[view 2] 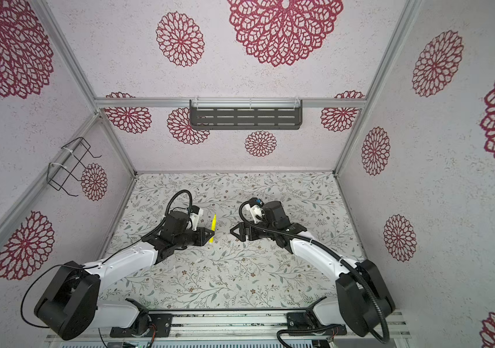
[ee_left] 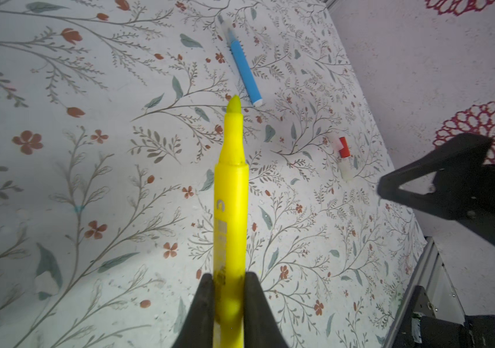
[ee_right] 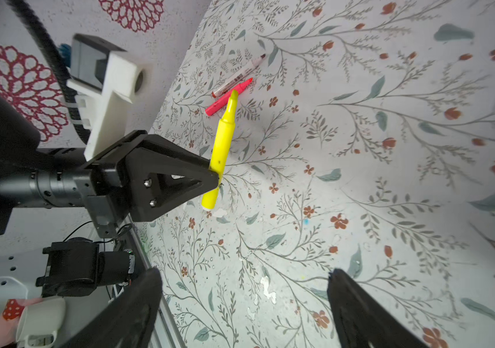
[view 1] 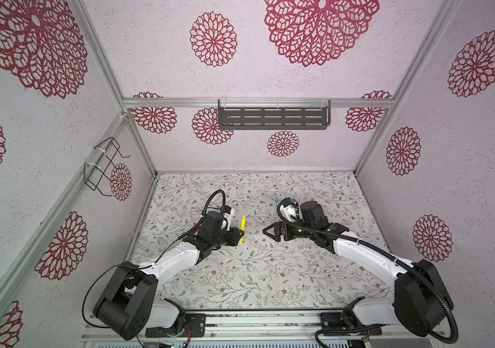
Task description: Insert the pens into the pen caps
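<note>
Closest to the lens, in the left wrist view: left gripper (ee_left: 229, 280), fingers pinched tight on the yellow pen (ee_left: 231, 195) low on its barrel, felt tip bare. Beyond that tip, flat on the floral surface (ee_left: 89, 180): the blue pen (ee_left: 246, 72). Nearer the surface's right edge, a red cap (ee_left: 343, 147) with a pale cap (ee_left: 345, 173) just beside it.

In both top views, yellow pen (view 1: 242, 224) (view 2: 213, 224) held over the middle of the surface, tip toward the far edge. Facing it across a gap: right gripper (view 1: 265, 230).

In the right wrist view, right gripper (ee_right: 243, 272) with jaws spread wide, nothing between them. Past the yellow pen, close to the surface's left edge: pink-red pen (ee_right: 229, 98) and white pen (ee_right: 238, 75) with red ends, lying side by side.
</note>
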Robot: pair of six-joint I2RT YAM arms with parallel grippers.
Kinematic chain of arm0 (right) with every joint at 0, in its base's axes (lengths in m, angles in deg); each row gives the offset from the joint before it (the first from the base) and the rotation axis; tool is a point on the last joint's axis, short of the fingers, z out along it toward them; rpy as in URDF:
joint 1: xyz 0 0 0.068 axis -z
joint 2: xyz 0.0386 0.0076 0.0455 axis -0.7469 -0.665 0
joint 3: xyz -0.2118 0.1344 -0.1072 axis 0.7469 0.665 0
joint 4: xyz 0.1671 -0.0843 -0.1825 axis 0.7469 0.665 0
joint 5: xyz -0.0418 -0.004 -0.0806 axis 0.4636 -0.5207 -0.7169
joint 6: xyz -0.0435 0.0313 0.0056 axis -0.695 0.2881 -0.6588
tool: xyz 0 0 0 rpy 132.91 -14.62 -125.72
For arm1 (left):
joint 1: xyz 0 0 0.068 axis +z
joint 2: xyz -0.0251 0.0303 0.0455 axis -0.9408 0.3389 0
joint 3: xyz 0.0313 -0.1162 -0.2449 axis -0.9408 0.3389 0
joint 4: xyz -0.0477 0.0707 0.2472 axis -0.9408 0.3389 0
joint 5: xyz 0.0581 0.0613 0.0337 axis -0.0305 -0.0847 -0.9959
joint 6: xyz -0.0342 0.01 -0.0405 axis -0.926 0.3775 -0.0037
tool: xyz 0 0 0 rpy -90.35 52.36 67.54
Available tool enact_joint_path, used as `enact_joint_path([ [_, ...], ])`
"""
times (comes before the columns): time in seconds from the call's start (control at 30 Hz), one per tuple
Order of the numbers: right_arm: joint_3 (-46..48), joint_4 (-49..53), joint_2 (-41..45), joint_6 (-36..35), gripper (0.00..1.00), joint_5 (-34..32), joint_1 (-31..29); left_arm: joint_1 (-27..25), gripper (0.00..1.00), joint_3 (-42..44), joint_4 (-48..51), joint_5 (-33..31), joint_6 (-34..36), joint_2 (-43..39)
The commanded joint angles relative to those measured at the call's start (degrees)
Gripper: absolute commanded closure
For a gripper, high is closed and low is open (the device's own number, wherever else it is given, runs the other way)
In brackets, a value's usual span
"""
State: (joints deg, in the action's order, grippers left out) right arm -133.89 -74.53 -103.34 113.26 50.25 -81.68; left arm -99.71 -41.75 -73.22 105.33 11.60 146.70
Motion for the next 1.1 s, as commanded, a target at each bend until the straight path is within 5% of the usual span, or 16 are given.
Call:
enact_joint_path([
  [0.0,-2.13,-5.95,-1.75,2.96,0.15,2.91,-0.98,-1.54,0.89,0.89,-5.76,0.3,-1.37,-1.9],
  [1.07,-6.23,-15.8,-11.22,9.72,0.52,7.01,-2.01,-7.92,0.89,1.81,-11.17,-0.95,-3.18,-1.84],
])
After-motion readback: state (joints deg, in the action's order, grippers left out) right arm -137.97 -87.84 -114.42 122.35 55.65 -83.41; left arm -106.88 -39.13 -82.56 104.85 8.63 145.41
